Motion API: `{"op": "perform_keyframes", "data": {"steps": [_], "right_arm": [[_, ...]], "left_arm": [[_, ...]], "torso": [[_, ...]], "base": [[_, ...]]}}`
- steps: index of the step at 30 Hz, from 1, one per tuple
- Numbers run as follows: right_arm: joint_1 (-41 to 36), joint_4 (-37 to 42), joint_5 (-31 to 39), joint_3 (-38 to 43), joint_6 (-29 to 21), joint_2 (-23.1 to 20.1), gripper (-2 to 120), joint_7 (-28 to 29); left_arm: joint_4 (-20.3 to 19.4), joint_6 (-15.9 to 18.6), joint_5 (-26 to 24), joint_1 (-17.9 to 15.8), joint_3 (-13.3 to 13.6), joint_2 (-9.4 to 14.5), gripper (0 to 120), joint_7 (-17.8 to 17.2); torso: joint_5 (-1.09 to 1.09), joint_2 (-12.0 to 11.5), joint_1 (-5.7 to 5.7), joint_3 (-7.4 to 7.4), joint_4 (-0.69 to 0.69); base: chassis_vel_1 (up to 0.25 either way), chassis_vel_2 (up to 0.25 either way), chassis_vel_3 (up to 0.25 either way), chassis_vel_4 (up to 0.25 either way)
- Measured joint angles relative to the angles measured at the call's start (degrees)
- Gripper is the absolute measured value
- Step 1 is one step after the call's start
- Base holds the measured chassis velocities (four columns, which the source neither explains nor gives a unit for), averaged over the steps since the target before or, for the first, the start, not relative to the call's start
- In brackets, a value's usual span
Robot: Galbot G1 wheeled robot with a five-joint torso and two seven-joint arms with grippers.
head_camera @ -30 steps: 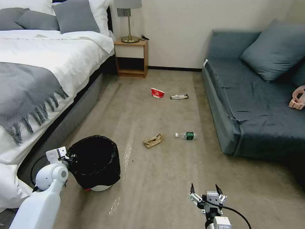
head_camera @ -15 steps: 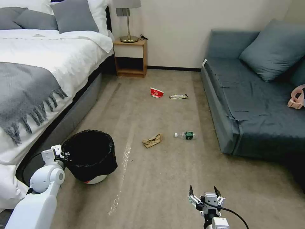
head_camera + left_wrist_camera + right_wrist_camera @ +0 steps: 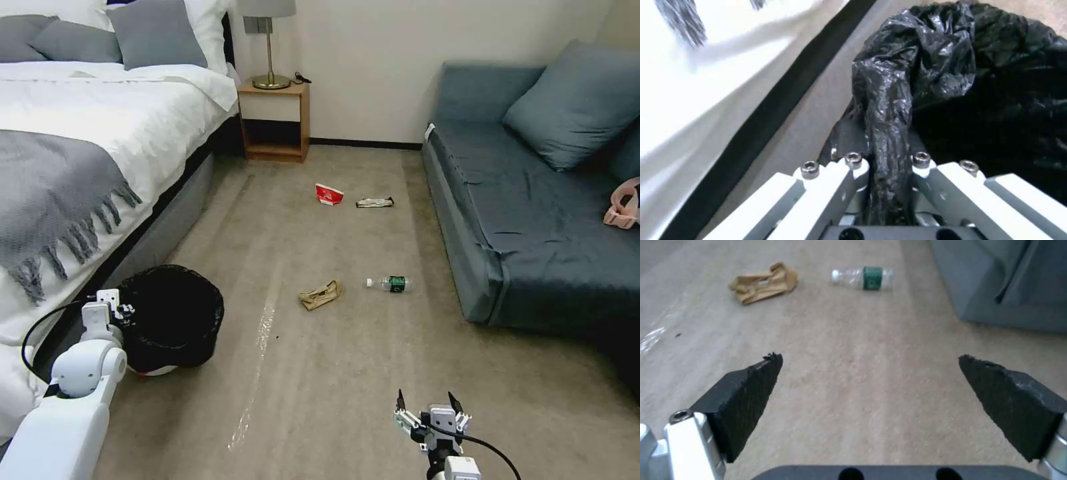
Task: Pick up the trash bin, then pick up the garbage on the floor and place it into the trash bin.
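Observation:
The trash bin [image 3: 172,316], black-bagged with a white base, hangs tilted at the lower left beside the bed. My left gripper [image 3: 123,313] is shut on its bagged rim; the left wrist view shows the black bag [image 3: 889,110] pinched between the fingers. On the carpet lie a crumpled brown paper bag [image 3: 321,294], a clear green-labelled bottle [image 3: 391,284], a red-and-white cup [image 3: 329,194] and a dark wrapper [image 3: 375,202]. My right gripper [image 3: 429,405] hovers open low at the front, well short of the paper bag [image 3: 764,283] and the bottle [image 3: 865,276].
A bed [image 3: 80,153] with a grey throw fills the left side. A blue-grey sofa [image 3: 533,200] lines the right. A wooden nightstand [image 3: 275,120] with a lamp stands at the back wall. Open carpet runs between bed and sofa.
My left gripper has carried the trash bin leftward and farther from me, toward the bed. The right gripper has barely moved.

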Motion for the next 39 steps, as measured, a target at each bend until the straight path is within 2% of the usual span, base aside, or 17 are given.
{"op": "perform_keyframes", "data": {"steps": [2, 4, 5, 6, 8, 10, 11, 15, 22, 32, 39], "right_arm": [[0.0, 0.1, 0.0, 0.0, -0.1, 0.0, 100, -0.1], [-0.1, 0.1, 0.1, 0.0, -0.2, 0.0, 100, -0.2], [-0.1, 0.1, 0.1, 0.0, -0.2, 0.0, 100, -0.2], [-0.1, 0.1, 0.1, 0.0, -0.2, 0.0, 100, -0.3], [-0.1, 0.1, 0.0, -0.1, -0.2, 0.0, 100, -0.3], [-0.4, 0.0, -1.9, -0.6, -0.2, 0.0, 100, -1.4], [-0.4, 0.0, -1.9, -0.6, -0.2, 0.0, 100, -1.4], [-0.6, -0.3, -3.6, -1.1, -0.3, 0.0, 100, -2.3], [-0.6, -0.4, -3.7, -1.1, -0.2, 0.0, 100, -2.4], [-0.5, -1.0, -3.6, -1.1, 0.8, 0.0, 100, -2.0], [-0.5, -0.8, -1.8, -1.0, 1.8, 0.0, 100, -1.6]], "left_arm": [[-0.6, -0.1, 0.2, 0.3, -0.1, -0.1, 4, 0.1], [-3.1, -0.4, 1.1, 1.5, -0.5, -0.5, 4, 0.2], [-3.1, -0.4, 1.1, 1.5, -0.5, -0.5, 4, 0.2], [-5.0, -0.4, 1.4, 2.4, -0.9, -0.6, 4, 0.2], [-5.9, -0.4, 1.5, 2.8, -1.2, -0.7, 4, 0.2], [-8.7, -0.5, 1.8, 4.4, -2.1, -1.0, 4, 0.2], [-8.7, -0.5, 1.8, 4.4, -2.1, -1.0, 4, 0.2], [-15.2, -0.4, 0.8, 9.4, -4.4, -2.0, 4, 0.1], [-20.5, -0.9, 2.4, 13.6, -5.8, -3.5, 4, 0.1], [-21.2, -1.1, 3.5, 15.4, -5.7, -4.2, 4, 0.7], [-22.2, -1.2, 3.9, 16.5, -4.8, -5.7, 4, 0.8]], "torso": [[0.0, 0.0, 0.0, 0.0, 0.0], [0.0, 0.0, 0.0, 0.0, -0.01], [0.0, 0.0, 0.0, 0.0, -0.01], [0.0, 0.0, 0.0, 0.0, -0.01], [0.0, 0.0, 0.0, 0.0, -0.01], [0.0, 0.0, 0.0, 0.0, -0.01], [0.0, 0.0, 0.0, 0.0, -0.01], [0.0, 0.0, 0.0, 0.0, 0.0], [0.0, 0.0, 0.0, -0.01, 0.0], [0.0, 0.0, 0.0, 0.0, -0.01], [0.0, 0.0, 0.0, -0.01, -0.01]], "base": [[0.0, 0.0, 0.0, 0.0], [0.0, 0.0, 0.0, 0.0], [0.0, 0.0, 0.0, 0.0], [0.0, 0.0, 0.0, 0.0], [0.0, 0.0, 0.0, 0.0], [0.0, 0.0, 0.0, 0.0], [0.0, 0.0, 0.0, 0.0], [0.0, 0.0, 0.0, 0.0], [0.0, 0.0, 0.0, 0.0], [0.0, 0.0, 0.0, 0.0], [0.0, 0.0, 0.0, 0.0]]}}
